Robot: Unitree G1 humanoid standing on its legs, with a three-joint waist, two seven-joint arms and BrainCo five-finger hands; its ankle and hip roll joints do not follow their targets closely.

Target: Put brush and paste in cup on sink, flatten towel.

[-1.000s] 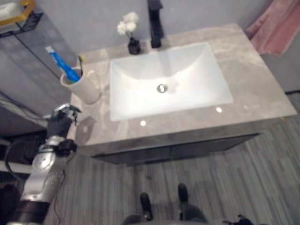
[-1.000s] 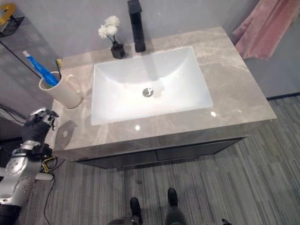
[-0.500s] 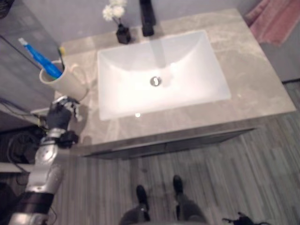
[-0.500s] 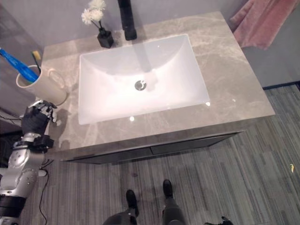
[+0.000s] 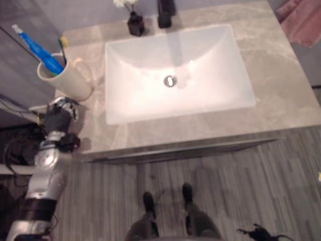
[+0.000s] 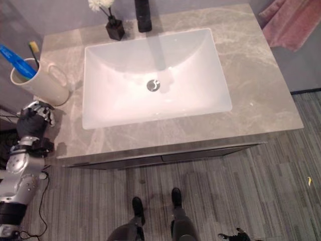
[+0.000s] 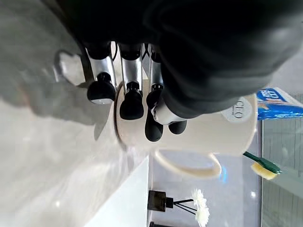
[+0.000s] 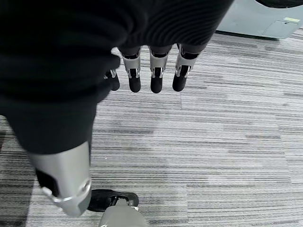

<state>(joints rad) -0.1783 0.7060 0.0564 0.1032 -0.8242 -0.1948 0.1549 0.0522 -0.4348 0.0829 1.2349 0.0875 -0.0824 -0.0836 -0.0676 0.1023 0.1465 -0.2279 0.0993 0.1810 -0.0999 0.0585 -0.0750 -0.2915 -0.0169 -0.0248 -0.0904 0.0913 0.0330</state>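
Brush [image 6: 33, 49] and paste [image 5: 36, 48] stand in the cup [image 5: 64, 79] on the counter's far left. Left hand [image 5: 56, 114], fingers relaxed and holding nothing, hovers just near of the cup. Right hand [image 8: 142, 71] hangs slack over the floor. Towel [image 6: 286, 25] waits far right; a stray left-arm swing could topple the cup.

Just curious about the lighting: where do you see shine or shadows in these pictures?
Right eye view: soft glare in the white rectangular sink basin, black faucet mirrored in it. Left wrist view: the left robot hand shadows the grey marble counter.
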